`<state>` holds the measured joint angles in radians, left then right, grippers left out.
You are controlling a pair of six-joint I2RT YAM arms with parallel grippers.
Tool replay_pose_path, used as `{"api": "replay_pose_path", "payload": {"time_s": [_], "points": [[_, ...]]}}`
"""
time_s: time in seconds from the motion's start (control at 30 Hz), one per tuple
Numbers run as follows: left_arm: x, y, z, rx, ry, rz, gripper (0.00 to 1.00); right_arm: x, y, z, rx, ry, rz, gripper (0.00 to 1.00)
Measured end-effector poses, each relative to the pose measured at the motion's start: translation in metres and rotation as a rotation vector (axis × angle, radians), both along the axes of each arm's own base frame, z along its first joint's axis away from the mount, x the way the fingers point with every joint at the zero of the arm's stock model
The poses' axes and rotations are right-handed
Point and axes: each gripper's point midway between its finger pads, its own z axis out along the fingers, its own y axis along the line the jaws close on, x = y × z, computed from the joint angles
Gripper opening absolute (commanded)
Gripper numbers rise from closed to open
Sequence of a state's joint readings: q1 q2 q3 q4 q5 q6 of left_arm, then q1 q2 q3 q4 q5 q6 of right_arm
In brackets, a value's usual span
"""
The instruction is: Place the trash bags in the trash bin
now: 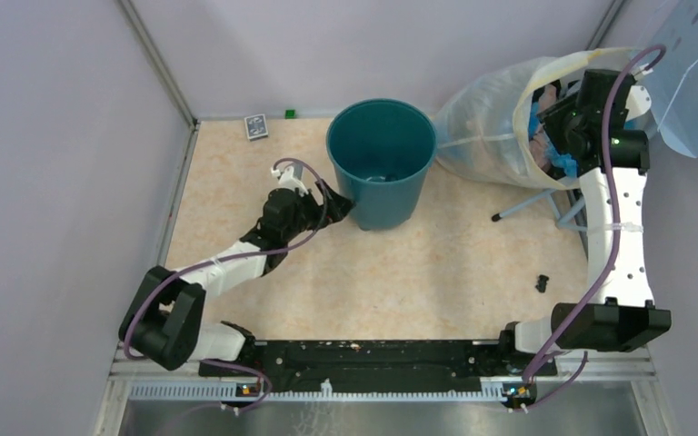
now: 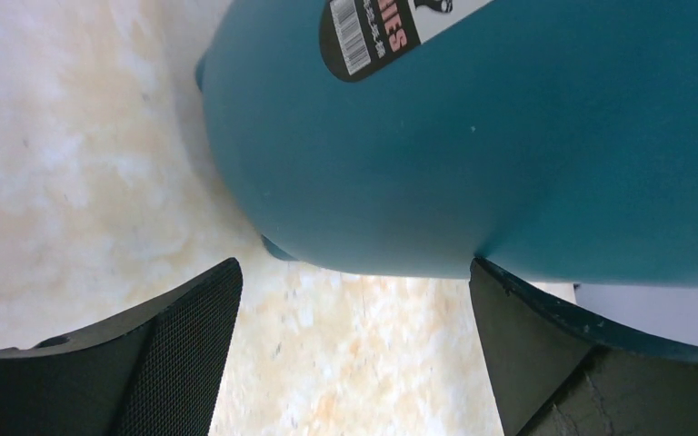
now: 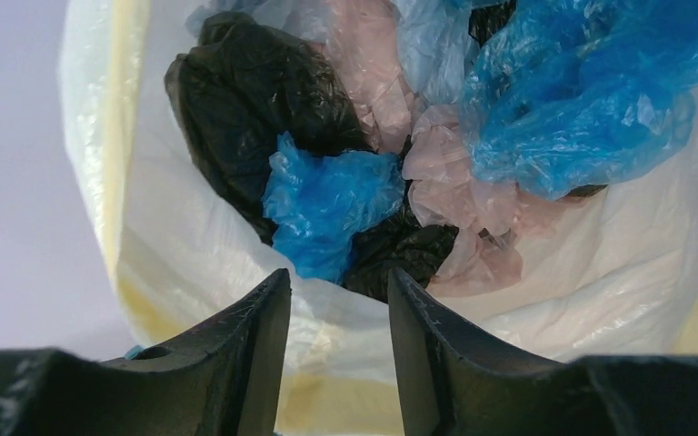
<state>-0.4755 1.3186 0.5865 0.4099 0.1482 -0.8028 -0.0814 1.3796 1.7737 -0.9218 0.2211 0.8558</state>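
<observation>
A: Where are the blue bags (image 3: 582,100)?
B: Crumpled inside the sack (image 1: 482,127) at the far right of the worktop (image 1: 418,272), mixed with a black bag (image 3: 254,100) and a pink bag (image 3: 454,173). One blue wad sits near the sack's mouth, a bigger one deeper in.
A: And the bin (image 1: 391,204)?
B: Upright at the far middle of the worktop, just left of the sack.
A: Right claw (image 3: 338,272)?
B: At the sack's mouth, pointing in. Its fingers stand close together with a narrow gap, and the sack's pale rim shows in that gap. It pinches nothing.
A: Left claw (image 2: 354,265)?
B: Spread wide, low on the bin's left side near its base. One finger (image 2: 527,336) lies against the bin's wall, while the other stands apart over the bare worktop.
</observation>
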Motion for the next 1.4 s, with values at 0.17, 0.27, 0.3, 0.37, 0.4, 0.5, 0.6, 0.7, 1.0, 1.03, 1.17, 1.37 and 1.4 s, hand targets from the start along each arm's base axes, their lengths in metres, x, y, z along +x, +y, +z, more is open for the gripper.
{"api": "replay_pose_path", "payload": {"time_s": [0.17,0.27,0.3,0.37,0.4,0.5,0.6,0.7,1.0,1.03,1.17,1.37,1.4], "points": [[0.05,0.008,0.017,-0.011,-0.015,0.081,0.99,0.012,0.0,-0.017,0.074,-0.003,-0.052,0.58],[0.089,0.018,0.032,-0.038,-0.027,0.11,0.99,0.023,0.001,-0.022,0.106,-0.009,-0.069,0.59],[0.102,0.026,0.039,-0.053,-0.035,0.12,0.99,0.027,0.001,-0.024,0.117,-0.011,-0.076,0.59],[0.112,0.038,0.046,-0.07,-0.041,0.133,0.99,0.034,0.0,-0.027,0.125,-0.016,-0.08,0.59],[0.114,0.045,0.047,-0.077,-0.04,0.141,0.99,0.038,0.001,-0.027,0.132,-0.022,-0.081,0.59],[0.114,0.057,0.046,-0.085,-0.026,0.148,0.99,0.05,0.002,-0.03,0.148,-0.034,-0.078,0.56],[0.099,0.057,0.043,-0.088,-0.007,0.13,0.99,0.061,0.003,-0.039,0.165,-0.029,-0.08,0.48],[0.078,0.058,0.042,-0.094,0.002,0.113,0.99,0.073,0.003,-0.05,0.175,-0.013,-0.079,0.27],[0.045,0.065,0.063,-0.069,-0.043,0.091,0.99,0.084,-0.005,-0.039,0.11,-0.011,-0.074,0.0],[0.042,0.065,0.065,-0.068,-0.04,0.091,0.99,0.081,-0.007,-0.033,0.093,-0.021,-0.082,0.0],[0.028,0.068,0.073,-0.094,-0.039,0.103,0.99,0.057,-0.018,0.001,0.007,-0.078,-0.103,0.0],[0.008,0.065,0.071,-0.123,0.008,0.075,0.99,0.018,-0.022,0.078,-0.122,-0.232,-0.071,0.0],[0.005,0.064,0.069,-0.122,0.028,0.062,0.99,0.016,-0.021,0.092,-0.14,-0.261,-0.055,0.0]]}}
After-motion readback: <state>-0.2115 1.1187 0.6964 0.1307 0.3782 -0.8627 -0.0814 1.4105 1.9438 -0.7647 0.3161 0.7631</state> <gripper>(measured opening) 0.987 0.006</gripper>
